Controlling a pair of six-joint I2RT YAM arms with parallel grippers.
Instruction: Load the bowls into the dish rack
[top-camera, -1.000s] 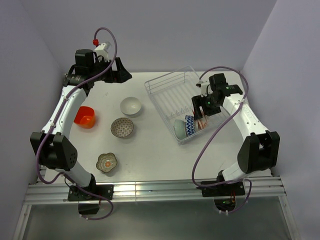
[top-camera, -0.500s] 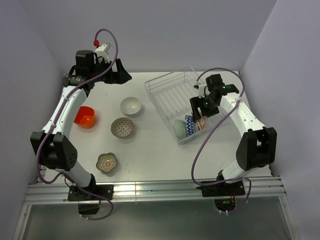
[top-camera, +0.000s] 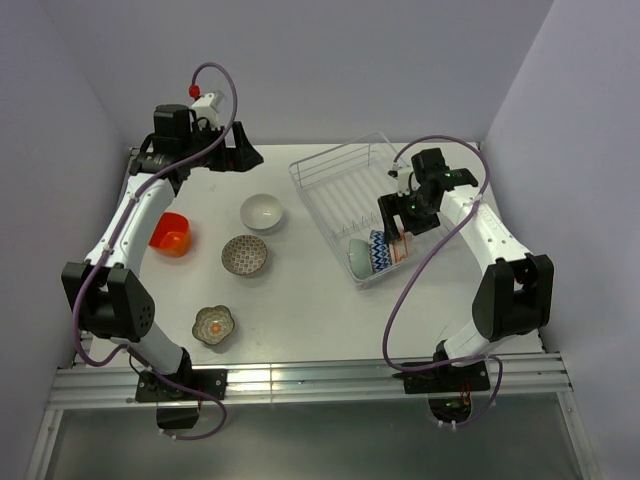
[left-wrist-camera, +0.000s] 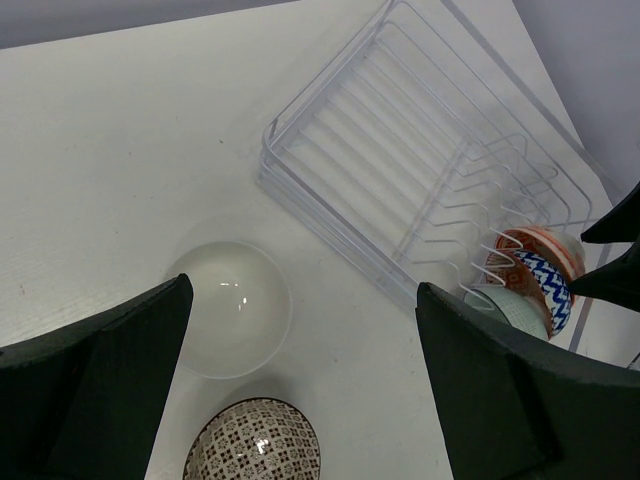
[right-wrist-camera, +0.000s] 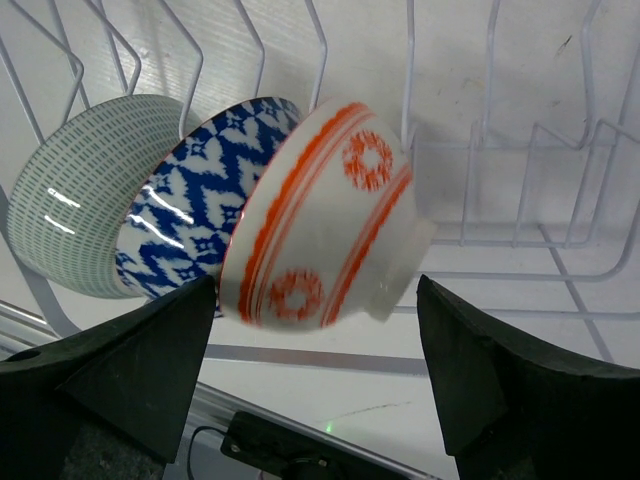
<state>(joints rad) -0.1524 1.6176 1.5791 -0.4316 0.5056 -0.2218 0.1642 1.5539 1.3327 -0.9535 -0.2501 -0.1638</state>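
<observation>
**Right gripper (right-wrist-camera: 315, 288) widens at the rack (top-camera: 335, 172)**

Its jaws, narrower a second ago, now stand open either side of the orange-patterned bowl (right-wrist-camera: 330, 220), which leans in the rack against a blue bowl (right-wrist-camera: 185, 235). Left gripper (left-wrist-camera: 305, 290) hangs open over the white tabletop (top-camera: 300, 290); lilac walls (top-camera: 350, 70) surround it.

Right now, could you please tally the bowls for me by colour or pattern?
Plain orange-red bowl: 1
White bowl: 1
Grey-patterned bowl: 1
Olive flower-shaped bowl: 1
Pale teal bowl: 1
Blue-patterned bowl: 1
Orange-white patterned bowl: 1
Total: 7
</observation>
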